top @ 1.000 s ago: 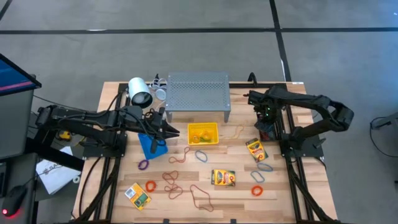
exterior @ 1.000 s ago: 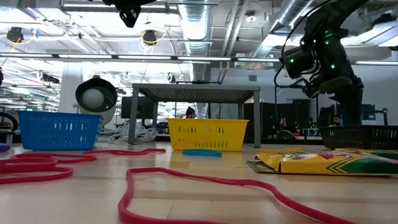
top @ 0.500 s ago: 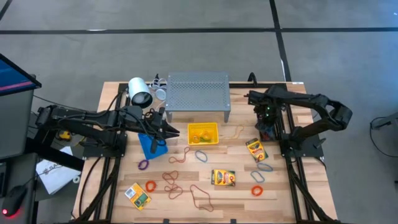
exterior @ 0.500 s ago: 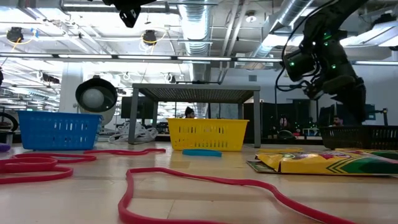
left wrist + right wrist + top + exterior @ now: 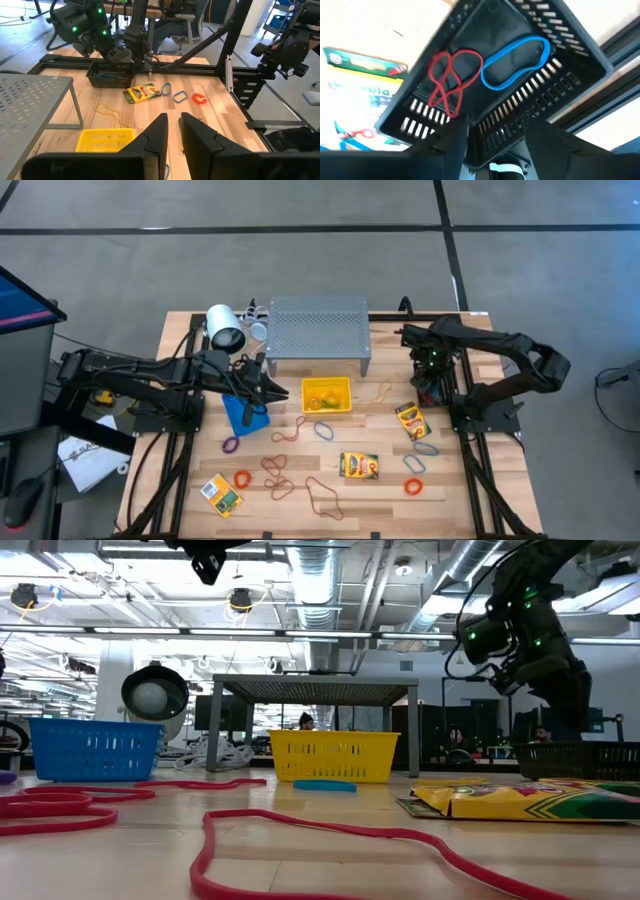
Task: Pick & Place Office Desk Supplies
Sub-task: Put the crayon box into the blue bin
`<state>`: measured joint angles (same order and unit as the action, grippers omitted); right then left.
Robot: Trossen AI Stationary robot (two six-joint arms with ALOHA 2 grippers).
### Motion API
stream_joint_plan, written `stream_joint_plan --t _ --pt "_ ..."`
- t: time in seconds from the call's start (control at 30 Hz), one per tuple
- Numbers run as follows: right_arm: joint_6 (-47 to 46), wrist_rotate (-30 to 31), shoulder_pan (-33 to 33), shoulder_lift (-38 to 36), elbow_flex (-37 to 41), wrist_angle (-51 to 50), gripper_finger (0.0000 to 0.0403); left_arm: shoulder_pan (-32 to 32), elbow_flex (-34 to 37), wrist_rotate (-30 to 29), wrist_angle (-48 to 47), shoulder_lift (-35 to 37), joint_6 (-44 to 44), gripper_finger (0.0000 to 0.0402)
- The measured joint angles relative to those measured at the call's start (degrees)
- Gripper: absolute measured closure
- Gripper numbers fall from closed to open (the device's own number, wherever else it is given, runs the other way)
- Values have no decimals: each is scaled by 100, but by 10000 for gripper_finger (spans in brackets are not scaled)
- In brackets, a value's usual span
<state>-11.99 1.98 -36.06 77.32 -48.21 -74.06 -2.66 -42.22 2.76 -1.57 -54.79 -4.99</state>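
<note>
Right gripper (image 5: pixel 492 137) of mine hangs over the black bin (image 5: pixel 570 37), fingers spread and empty; a blue band (image 5: pixel 515 62) and red band (image 5: pixel 451 82) lie inside. My left gripper (image 5: pixel 172 135) hovers nearly closed above the blue bin (image 5: pixel 243 412).

two bands lie flat in the black bin: a red band (image 5: pixel 449 82) twisted into a figure-eight, and a blue band (image 5: pixel 515 62) as an open oval just beside it. out on the wood, three yellow-green crayon boxes lie flat: one (image 5: pixel 411 421) near the right side, one (image 5: pixel 359 466) mid-table, one (image 5: pixel 221 493) at the front left. loose loops are scattered between them: a purple band (image 5: pixel 231 445), an orange ring (image 5: pixel 413 486), a big red loop (image 5: pixel 323 497) sprawled near the front.
</note>
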Motion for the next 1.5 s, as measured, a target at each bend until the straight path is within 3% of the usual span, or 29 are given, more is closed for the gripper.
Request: stream_joint_plan --t 0.23,0.33,0.6,0.77,0.97,1.17,1.33,1.5 --pt "-81 -203 443 -705 -78 88 310 0 -9 30 159 -247 -438 353" --pt "-211 -562 803 -965 -259 203 337 2 -13 407 554 -695 -767 353" --pt "-593 -977 2465 -1254 -743 1014 371 -51 -7 1639 2052 -2064 -2098 353" --pt "-718 -944 3670 -1209 -852 1683 379 -391 -7 1863 2749 -2708 -3051 353" --pt "-906 -627 4807 -667 -852 2345 397 -862 -4 1682 3765 -3461 -4104 353" --pt "-974 -494 5659 308 -852 2914 401 -1144 -82 1123 4020 -4235 -4831 353" --pt "-1056 -516 6099 1146 -852 3523 402 -1266 -429 1027 4281 -4921 -5096 353" --pt "-1279 -515 6273 1532 -852 3775 402 -1308 -777 1052 4309 -5298 -5099 353"
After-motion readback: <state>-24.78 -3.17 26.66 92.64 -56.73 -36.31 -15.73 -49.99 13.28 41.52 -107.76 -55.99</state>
